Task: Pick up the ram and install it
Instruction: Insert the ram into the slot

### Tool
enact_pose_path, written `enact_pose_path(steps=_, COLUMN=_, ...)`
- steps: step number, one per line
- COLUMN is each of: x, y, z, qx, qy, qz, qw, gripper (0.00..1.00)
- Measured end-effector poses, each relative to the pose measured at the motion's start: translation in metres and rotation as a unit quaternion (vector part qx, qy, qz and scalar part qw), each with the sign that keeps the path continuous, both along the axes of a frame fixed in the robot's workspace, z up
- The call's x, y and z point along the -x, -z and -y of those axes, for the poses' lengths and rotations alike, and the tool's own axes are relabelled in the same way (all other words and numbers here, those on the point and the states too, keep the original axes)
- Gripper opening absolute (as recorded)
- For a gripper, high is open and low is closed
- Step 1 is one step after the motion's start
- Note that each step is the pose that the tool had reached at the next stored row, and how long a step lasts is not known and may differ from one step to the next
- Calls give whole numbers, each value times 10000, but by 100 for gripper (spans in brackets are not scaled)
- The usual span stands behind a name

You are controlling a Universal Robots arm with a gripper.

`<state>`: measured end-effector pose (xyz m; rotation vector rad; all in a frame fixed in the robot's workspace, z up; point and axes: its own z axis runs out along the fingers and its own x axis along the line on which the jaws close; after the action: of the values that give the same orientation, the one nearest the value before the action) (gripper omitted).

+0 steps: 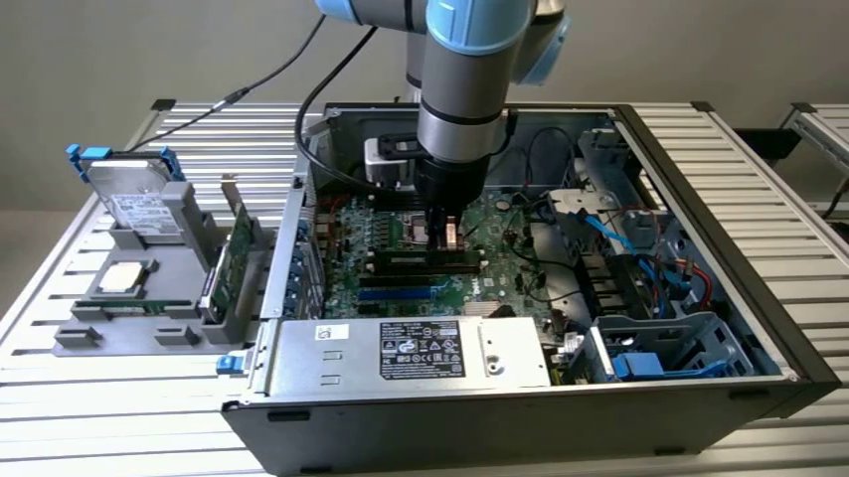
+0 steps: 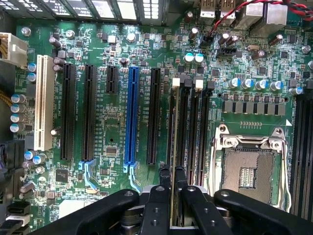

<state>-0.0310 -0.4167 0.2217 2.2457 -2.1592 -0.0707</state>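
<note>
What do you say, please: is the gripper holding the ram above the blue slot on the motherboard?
No: the gripper holds the ram above the black memory slots beside the processor socket, not the blue slot, as the wrist view shows.

Motherboard (image 2: 117, 132) glossy green laminate; socket frame (image 2: 249, 142) bright bare metal; gripper (image 2: 172, 172) smooth matt black; ram (image 2: 172, 142) edge dull board.

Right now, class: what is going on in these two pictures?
A robot arm reaches down into an open computer case. Its gripper is shut on the ram, held edge-on and lined up along the memory slots beside the empty processor socket. Whether it is seated yet cannot be told.
</note>
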Motion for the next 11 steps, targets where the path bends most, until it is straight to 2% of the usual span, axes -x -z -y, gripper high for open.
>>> enact_pose_path(steps=11, x=-2, y=-16, z=0, qx=0, qy=-8, qz=0, qw=10000, gripper=15)
